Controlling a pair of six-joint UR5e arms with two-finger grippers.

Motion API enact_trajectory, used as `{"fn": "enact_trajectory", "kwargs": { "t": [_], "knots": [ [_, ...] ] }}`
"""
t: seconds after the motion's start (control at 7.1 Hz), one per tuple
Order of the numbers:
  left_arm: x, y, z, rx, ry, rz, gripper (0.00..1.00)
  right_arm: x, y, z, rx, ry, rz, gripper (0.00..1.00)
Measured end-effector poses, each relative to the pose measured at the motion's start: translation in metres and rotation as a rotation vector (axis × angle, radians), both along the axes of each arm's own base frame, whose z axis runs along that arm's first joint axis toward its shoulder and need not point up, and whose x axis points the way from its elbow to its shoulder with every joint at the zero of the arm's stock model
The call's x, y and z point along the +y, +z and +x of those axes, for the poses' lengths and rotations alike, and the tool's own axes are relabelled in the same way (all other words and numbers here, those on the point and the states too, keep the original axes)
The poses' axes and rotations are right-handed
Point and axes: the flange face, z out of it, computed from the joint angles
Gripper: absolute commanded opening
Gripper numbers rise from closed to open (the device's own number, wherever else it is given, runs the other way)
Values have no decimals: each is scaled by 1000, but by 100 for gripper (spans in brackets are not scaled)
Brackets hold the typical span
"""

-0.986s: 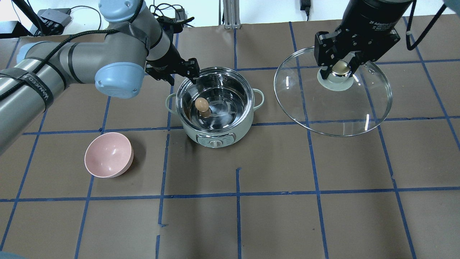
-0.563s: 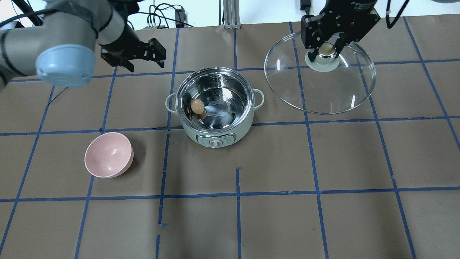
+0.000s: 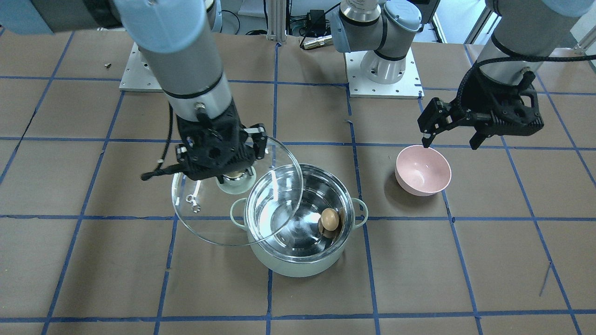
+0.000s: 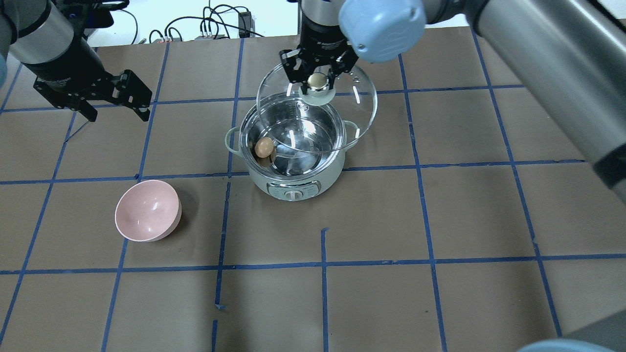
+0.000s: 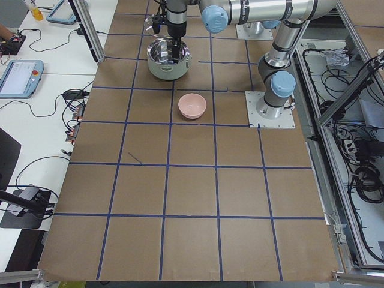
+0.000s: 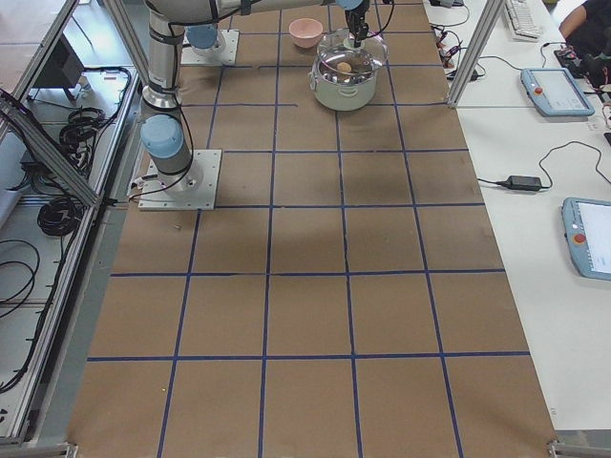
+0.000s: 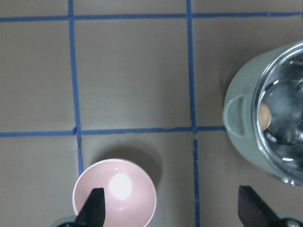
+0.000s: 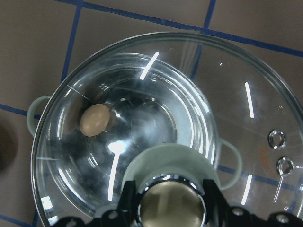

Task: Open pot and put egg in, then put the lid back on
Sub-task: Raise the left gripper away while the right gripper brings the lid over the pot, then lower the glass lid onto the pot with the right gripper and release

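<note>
Clamping the right gripper [image 4: 317, 84] from above on the round beige knob [image 8: 169, 207] of the round clear glass lid with the thin metal rim [image 4: 361, 100], with a finger on either side of that knob. Hanging the lid in the air over the wide round mint-green pot with the shiny steel inside [image 4: 325, 177] rather than seating it. Covering only part of the mouth in the overhead view, sitting off-centre toward the robot's right, and slanting in the front-facing view. Leaving contact between the lid's metal rim and the pot's rim impossible to judge.

Standing the pot upright on the brown paper tabletop crossed by blue tape lines [image 4: 440, 220], near the edge across from the robot and about midway along that edge, with the control panel facing the robot's edge. Holding the small light-brown oval egg [image 4: 264, 146] inside, on the steel bottom, close against the wall on the side toward the tabletop's left end. Showing that egg through the glass in the right wrist view.

Hovering the left gripper [image 4: 119, 116] over the tabletop near the pink bowl, released, with jaws spread wide, well apart from the pot. Looking down, in the left wrist view, on the small round pink bowl [image 4: 146, 210]. Sitting that bowl upright, nearer the robot's edge than the pot and toward the left end.
</note>
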Motion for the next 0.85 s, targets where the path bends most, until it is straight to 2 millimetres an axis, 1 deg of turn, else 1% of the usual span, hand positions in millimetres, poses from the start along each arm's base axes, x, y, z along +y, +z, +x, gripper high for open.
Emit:
{"fn": "enact_trajectory", "kwargs": {
  "t": [0.14,0.28,0.42,0.56,0.85],
  "knots": [
    [-5,2,-9,12,10,4,99,-1,-17,34,15,-3,7,4],
    [-12,-2,-20,42,14,8,99,1,-33,53,42,-12,15,5],
    [-12,-4,-27,42,-4,12,99,2,-46,62,58,-26,25,5],
    [-12,-3,-25,26,-17,14,99,4,-57,66,69,-27,35,5],
    [-14,-8,-21,30,-6,21,100,7,-64,65,95,-4,32,5]
  ]
}}
